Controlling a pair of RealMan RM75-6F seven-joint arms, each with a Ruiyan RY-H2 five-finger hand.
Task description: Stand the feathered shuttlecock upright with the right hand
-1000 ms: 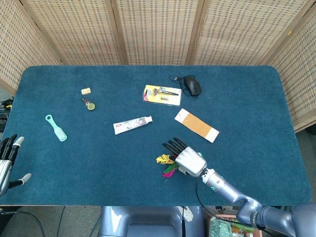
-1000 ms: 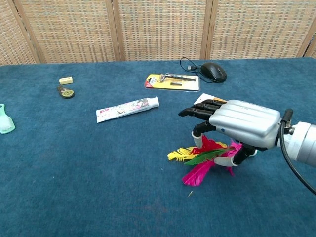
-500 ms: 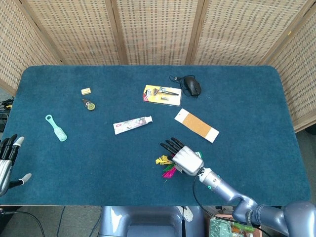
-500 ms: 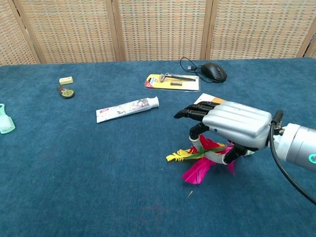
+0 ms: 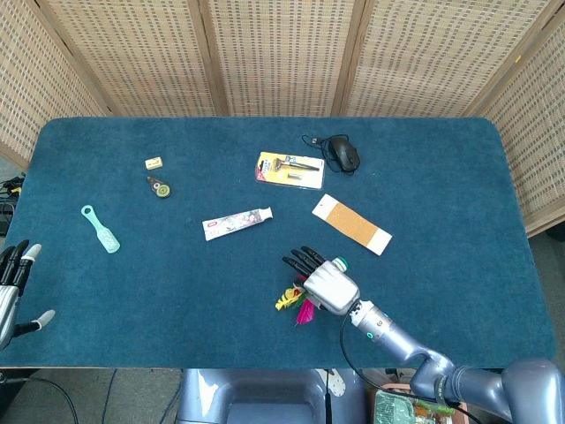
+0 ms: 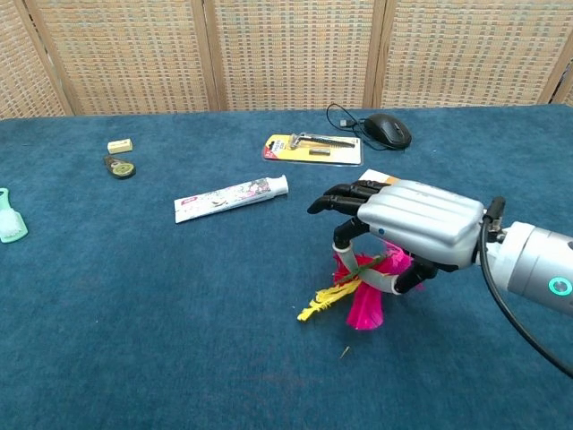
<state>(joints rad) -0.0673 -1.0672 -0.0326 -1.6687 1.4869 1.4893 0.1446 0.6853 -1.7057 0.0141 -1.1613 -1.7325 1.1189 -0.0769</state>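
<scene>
Holding the feathered shuttlecock (image 6: 356,288) from above, the right hand (image 6: 407,227) sits palm-down low over the blue tabletop (image 6: 134,296), thumb and a finger wrapped around the feathers while the other dark fingers (image 6: 345,199) reach out toward 10 o'clock. Feathers hang down: pink ones point toward the cloth, a yellow one trails out to 8 o'clock and touches the surface. Shuttlecock tilted, not upright. In the head view the same hand (image 5: 327,283) lies near the front edge, at about 5 o'clock from the tabletop's centre, with the feathers (image 5: 293,302) showing at its 8 o'clock side.

Left hand (image 5: 12,281) at the far 9 o'clock edge, off the cloth, fingers apart, nothing in it.

Other items, all well apart from the right hand:
- toothpaste tube (image 6: 231,198), at 10 o'clock from the hand
- packaged razor (image 6: 312,148), at 12 o'clock
- black mouse (image 6: 388,130) with cable, just beyond the razor
- orange-and-white card (image 5: 350,223), partly hidden behind the hand in the chest view
- small eraser (image 6: 120,145) and a round dark gadget (image 6: 119,167), far 10 o'clock
- mint-green brush (image 5: 101,229), toward 9 o'clock
</scene>
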